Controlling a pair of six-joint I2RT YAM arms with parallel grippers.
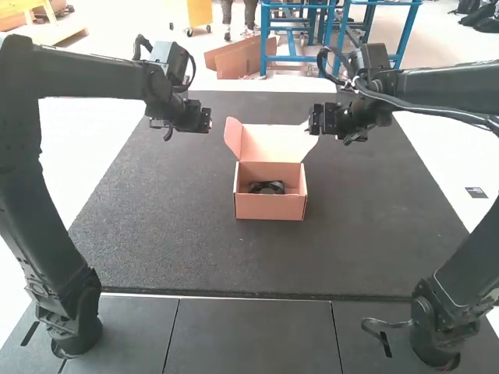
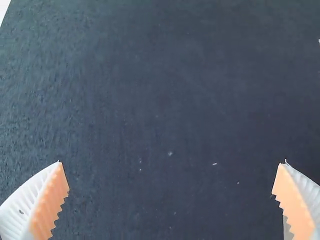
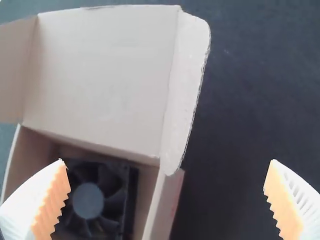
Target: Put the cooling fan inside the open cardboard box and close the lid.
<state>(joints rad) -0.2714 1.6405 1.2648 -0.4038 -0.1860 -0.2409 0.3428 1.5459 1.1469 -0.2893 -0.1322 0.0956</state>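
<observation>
Setting: a robotics laboratory or test workshop. Evidence: two black jointed robot arms, the left arm [image 1: 19,195] and the right arm [image 1: 468,265], stand at the near corners of a dark-topped work counter [image 1: 70,148]. A black textured rubber mat [image 1: 156,226] covers its working area, and dark grey flat panels [image 1: 249,335] line its near edge. The arms end in white ribbed fingers [image 2: 22,212] with orange toothed pads [image 2: 50,200].
</observation>
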